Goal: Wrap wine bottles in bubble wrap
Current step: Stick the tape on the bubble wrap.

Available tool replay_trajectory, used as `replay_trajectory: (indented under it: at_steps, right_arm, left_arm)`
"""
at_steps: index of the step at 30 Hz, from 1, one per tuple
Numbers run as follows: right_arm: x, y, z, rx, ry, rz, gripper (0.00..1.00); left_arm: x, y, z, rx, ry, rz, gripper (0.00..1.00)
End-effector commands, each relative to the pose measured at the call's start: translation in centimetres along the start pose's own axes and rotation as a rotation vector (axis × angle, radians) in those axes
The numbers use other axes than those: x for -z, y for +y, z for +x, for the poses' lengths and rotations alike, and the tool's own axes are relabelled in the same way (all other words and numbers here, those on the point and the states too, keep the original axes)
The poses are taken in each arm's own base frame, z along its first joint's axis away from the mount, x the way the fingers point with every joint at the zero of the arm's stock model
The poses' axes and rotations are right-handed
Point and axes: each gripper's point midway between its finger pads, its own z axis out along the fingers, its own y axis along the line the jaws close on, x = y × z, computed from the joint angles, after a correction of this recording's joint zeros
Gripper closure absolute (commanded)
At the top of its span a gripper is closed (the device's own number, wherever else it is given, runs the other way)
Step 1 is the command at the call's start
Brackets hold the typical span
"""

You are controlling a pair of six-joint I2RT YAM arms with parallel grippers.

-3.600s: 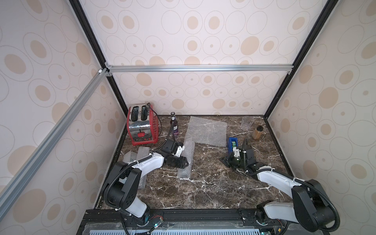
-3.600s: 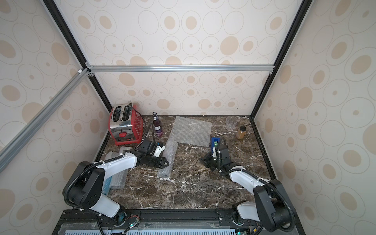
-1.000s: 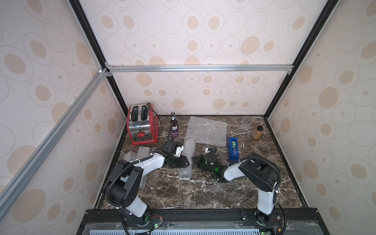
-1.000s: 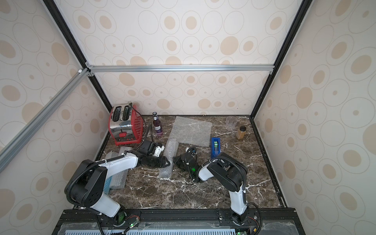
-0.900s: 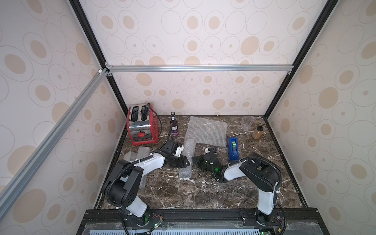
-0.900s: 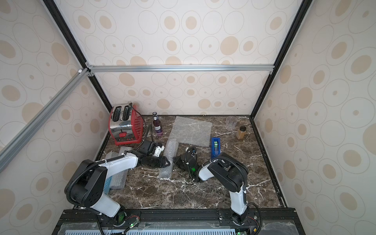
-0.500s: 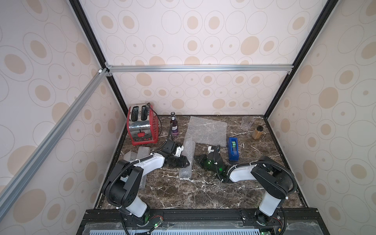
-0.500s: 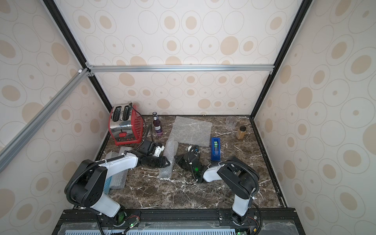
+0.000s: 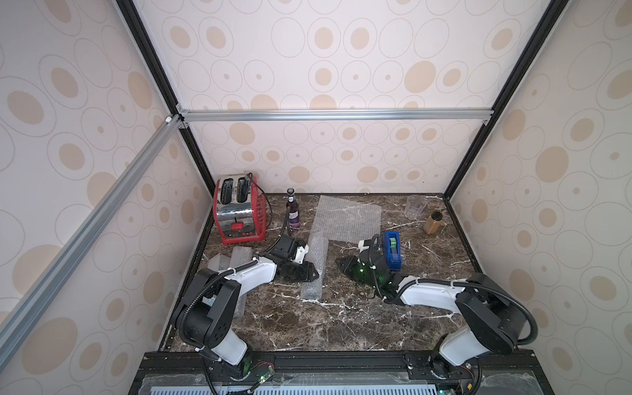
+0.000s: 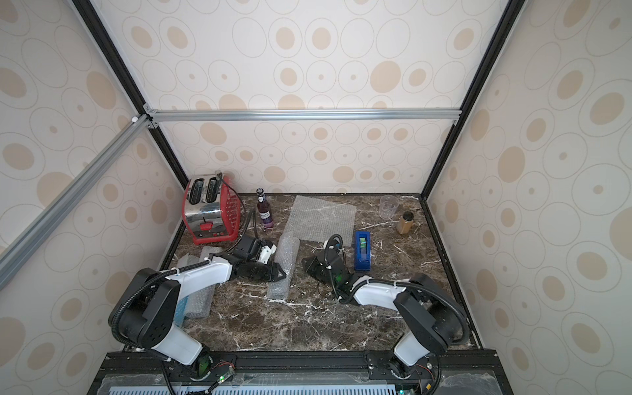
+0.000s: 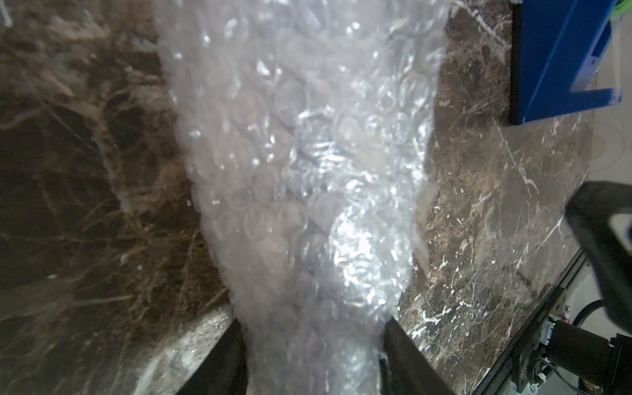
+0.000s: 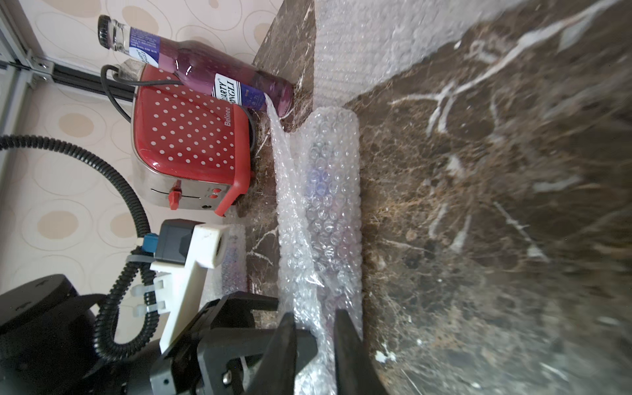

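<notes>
A rolled tube of bubble wrap (image 9: 312,290) lies on the marble table in both top views, and a purple tint shows through it (image 12: 318,178). My left gripper (image 9: 313,273) is shut across the tube's middle, with the wrap (image 11: 307,171) filling the space between its jaws (image 11: 313,342). My right gripper (image 9: 340,265) sits just right of the tube, not touching it. Its jaws (image 12: 316,338) are slightly open with nothing held. One purple wine bottle (image 9: 293,215) stands unwrapped at the back. A flat bubble wrap sheet (image 9: 347,219) lies beside it.
A red toaster (image 9: 237,212) stands at the back left. A blue tape dispenser (image 9: 392,249) sits beside the right gripper. A clear cup (image 9: 415,207) and an amber jar (image 9: 432,222) stand at the back right. More wrapped rolls (image 10: 196,294) lie by the left wall.
The right gripper, earlier at the tape dispenser and then against the tube, has drawn back a little to the right and its jaws have parted. The left gripper has kept its hold.
</notes>
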Motion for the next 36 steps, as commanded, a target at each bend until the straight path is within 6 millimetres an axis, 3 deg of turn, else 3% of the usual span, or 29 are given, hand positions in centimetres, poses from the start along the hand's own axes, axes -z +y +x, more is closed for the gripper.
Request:
replay_trajectory:
  at_steps: [1,7,14,19,36]
  right_arm:
    - [0.7,-0.4,0.5,0.173,0.075,0.11,0.76]
    - [-1.4,1.2,2.7,0.327,0.319,0.137,0.79]
    - [-3.7,-0.4,4.0,0.238,0.479,0.144,0.79]
    - [-4.7,-1.2,4.2,0.208,0.498,0.124,0.8]
    - [-6.4,0.3,3.8,0.195,0.525,0.07,0.79]
  left_arm:
    - [-0.8,1.9,1.1,0.014,0.046,-0.084,0.45]
    - [-0.8,2.0,1.2,0.012,0.047,-0.09,0.45]
    - [-0.7,1.9,1.1,0.008,0.045,-0.087,0.45]
    - [-0.9,1.9,1.3,0.012,0.043,-0.076,0.45]
    - [-0.9,1.8,1.2,0.012,0.051,-0.076,0.45]
